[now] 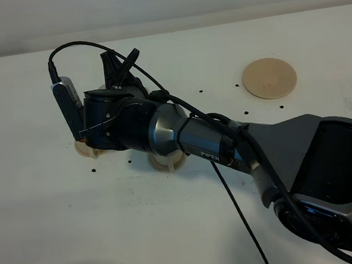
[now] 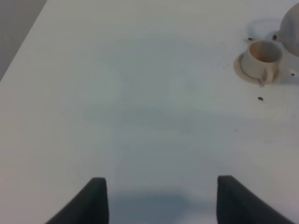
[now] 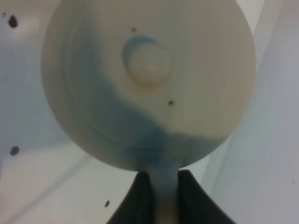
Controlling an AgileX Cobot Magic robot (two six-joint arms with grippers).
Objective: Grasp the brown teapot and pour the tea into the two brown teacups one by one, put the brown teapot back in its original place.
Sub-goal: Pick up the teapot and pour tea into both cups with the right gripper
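R gripper (image 3: 163, 175): I am seeing it closed narrow on the loop handle of the brown teapot (image 3: 148, 88); the handle is sitting between the two fingers.
L gripper (image 2: 161, 181): it is standing about half open with nothing between the fingers, hovering over bare table (image 2: 140, 93) and taking no part.
Teapot pos.: it is hanging under the R wrist. That arm is lying across the middle to the left part of the table, over the cups area. In the high view the arm is hiding the pot, so I am not judging its tilt.
Coaster (image 1: 270, 78): it is lying bare at the far right, well apart from the pot.
Cups: teacup A (image 1: 92, 151) is peeking out under the wrist and teacup B (image 1: 167, 162) under the forearm; mostly saucer edges are showing. The L wrist cam is showing a teacup (image 2: 262, 59) upright on its saucer; I cannot tell which one.
Done, in my judgement: grasp, lift, carry to the cups.
Unclear: whether any cup is holding tea; I am seeing no stream.
Left to do, prob.: pouring into both cups, then putting the pot back on the coaster and releasing.
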